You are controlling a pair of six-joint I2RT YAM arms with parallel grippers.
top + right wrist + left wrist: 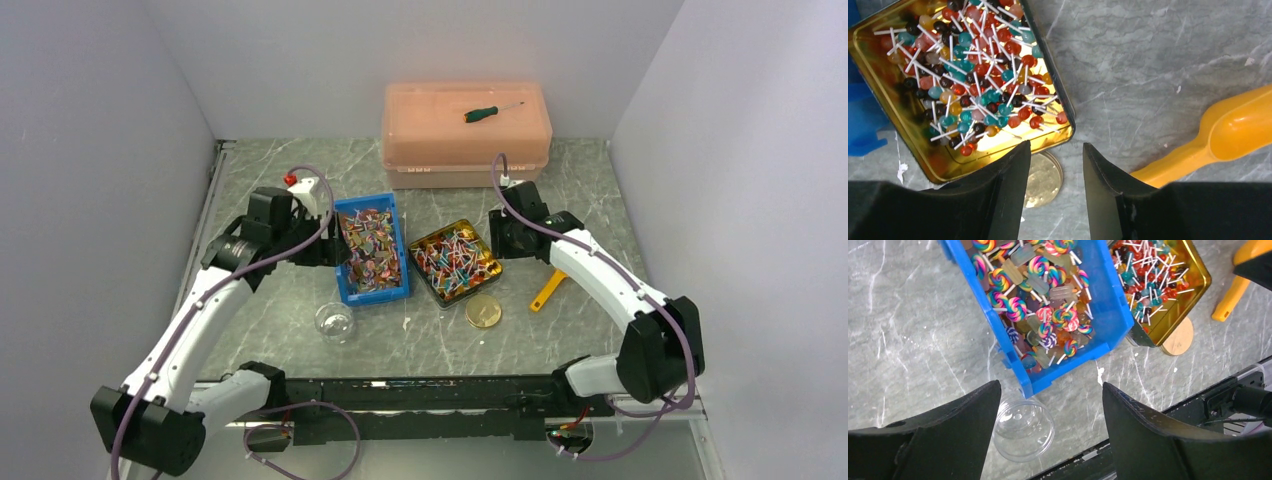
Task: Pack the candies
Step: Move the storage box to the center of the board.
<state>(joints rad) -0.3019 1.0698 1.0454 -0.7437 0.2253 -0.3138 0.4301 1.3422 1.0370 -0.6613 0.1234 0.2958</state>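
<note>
The candies are tiny lollipops on white sticks. Swirl-coloured ones (370, 250) fill a blue bin (402, 250), which also shows in the left wrist view (1108, 295) with its candies (1043, 300). Small round red, teal and orange ones (455, 260) fill a gold tin (425, 276), seen in the right wrist view (973, 75) inside the tin (948, 170). My left gripper (333, 252) is open and empty at the bin's left side (1052, 386). My right gripper (497, 240) is open and empty at the tin's right edge (1056, 146).
A clear empty jar (335, 322) stands in front of the bin, beside my left finger (1023, 427). A gold round lid (484, 312) lies by the tin (1045, 175). An orange scoop (548, 290) lies right of it (1228, 135). A pink box (465, 150) at the back carries a green-handled screwdriver (482, 114).
</note>
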